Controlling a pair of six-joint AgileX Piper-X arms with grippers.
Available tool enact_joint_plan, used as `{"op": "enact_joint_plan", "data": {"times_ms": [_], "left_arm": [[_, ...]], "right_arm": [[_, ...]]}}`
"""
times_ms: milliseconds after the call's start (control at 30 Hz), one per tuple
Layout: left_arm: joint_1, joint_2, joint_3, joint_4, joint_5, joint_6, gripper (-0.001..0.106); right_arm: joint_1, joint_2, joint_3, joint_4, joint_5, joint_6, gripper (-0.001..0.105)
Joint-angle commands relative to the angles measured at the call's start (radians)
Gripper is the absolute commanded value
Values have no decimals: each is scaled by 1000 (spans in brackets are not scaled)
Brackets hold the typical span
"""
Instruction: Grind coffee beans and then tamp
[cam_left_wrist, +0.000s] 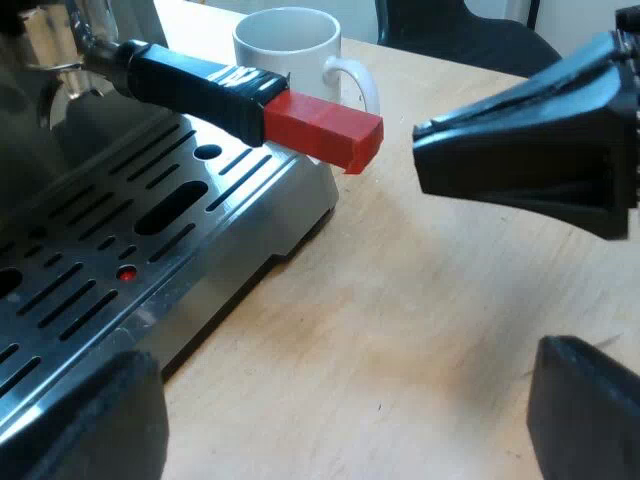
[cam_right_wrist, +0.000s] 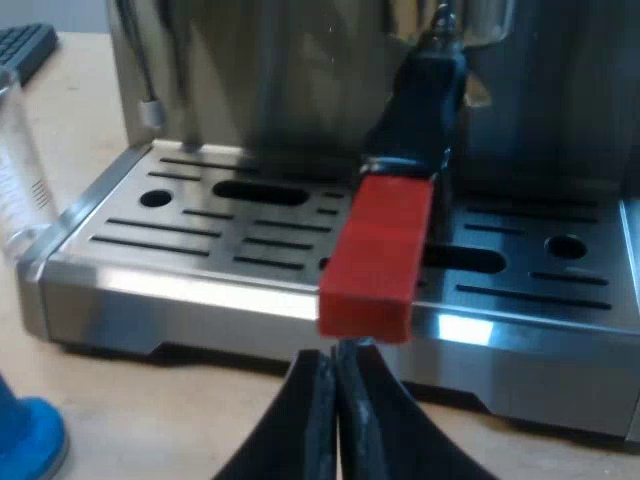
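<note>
inspector: what could go wrong from here?

examiner: the metal holder with the dark handle ending in red (cam_right_wrist: 375, 255) sits locked in the front of the steel espresso machine (cam_right_wrist: 250, 80), its handle out over the slotted drip tray (cam_right_wrist: 150, 225). the right claw (cam_right_wrist: 337, 365) stands just short of the red end with its two black fingers (cam_right_wrist: 300, 420) pressed together. in my judgement, if it advances like that it butts the handle instead of taking it, and may jar the holder. the white ceramic mug (cam_left_wrist: 290, 45) stands near the red end, so a swung handle could strike it.

inspector: and the claws?

examiner: right claw: closed, tips together, holding nothing. whether it touches the red end, i cannot tell. left claw (cam_left_wrist: 340, 400): spread wide over the pale wooden bench (cam_left_wrist: 400, 300), empty, touching nothing.
</note>
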Motion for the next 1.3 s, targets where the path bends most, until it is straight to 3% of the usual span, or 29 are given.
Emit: {"op": "enact_joint_plan", "data": {"times_ms": [33, 167, 500, 667, 1300], "left_arm": [[-6, -3, -3, -17, 14, -2, 80], [-6, -3, -3, -17, 14, -2, 80], [-6, -3, -3, -17, 14, -2, 80], [-6, -3, -3, -17, 14, -2, 80], [-6, -3, -3, -17, 14, -2, 80]], "right_arm": [[-41, 0, -2, -34, 8, -13, 0], [-74, 3, -2, -52, -96, -13, 0], [-96, 8, -2, -60, -88, -13, 0], [-96, 8, -2, -60, -22, -13, 0], [-175, 8, -2, -143, -31, -35, 0]]}}
